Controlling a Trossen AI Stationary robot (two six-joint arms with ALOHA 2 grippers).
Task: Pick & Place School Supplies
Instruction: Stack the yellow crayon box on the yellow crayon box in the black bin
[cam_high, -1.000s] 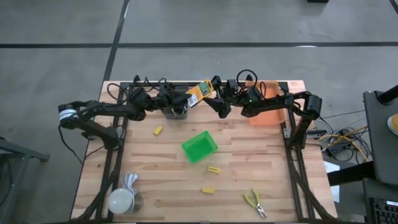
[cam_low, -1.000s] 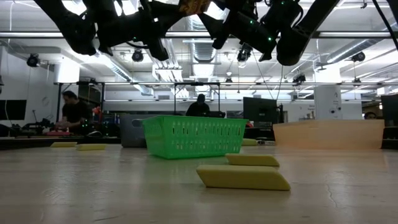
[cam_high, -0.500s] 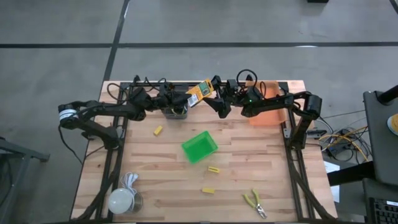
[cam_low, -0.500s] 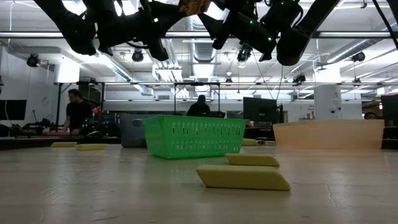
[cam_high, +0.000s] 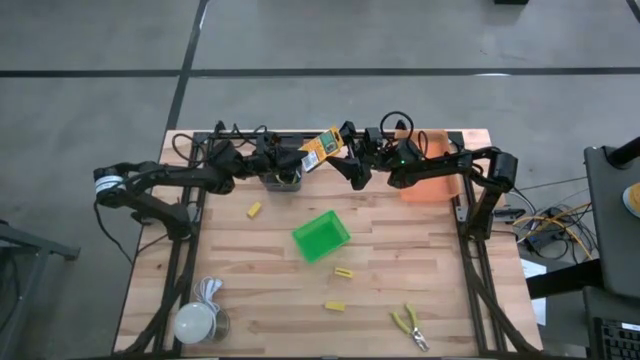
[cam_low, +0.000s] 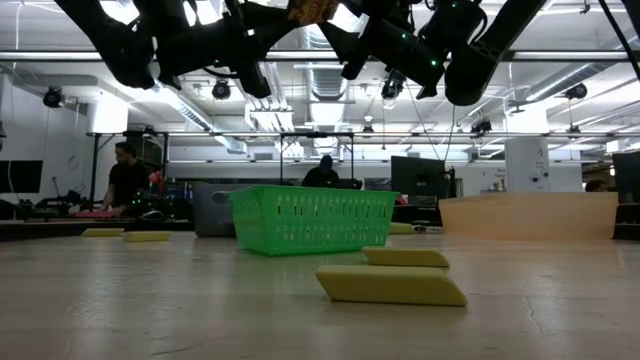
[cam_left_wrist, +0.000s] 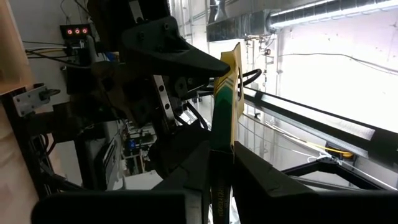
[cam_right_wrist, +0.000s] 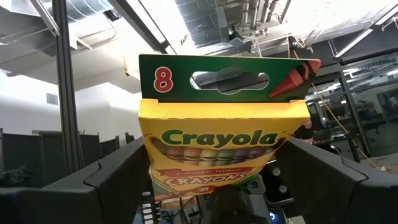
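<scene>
Nothing moved, left claw (cam_high: 300, 160) gripping yellow-and-green crayon box (cam_high: 321, 148), right claw (cam_high: 352, 152) gripping it too

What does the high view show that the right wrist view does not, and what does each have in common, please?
Only the high view shows the table layout: the green bin, the yellow-handled pliers, three small yellow blocks lying loose on the wood, and the left gripper and right gripper meeting near the far edge. Only the right wrist view shows the box's printed front, reading "Crayola" with an 8, and the ceiling behind it. Both show the crayon box raised off the table between the two grippers.
</scene>
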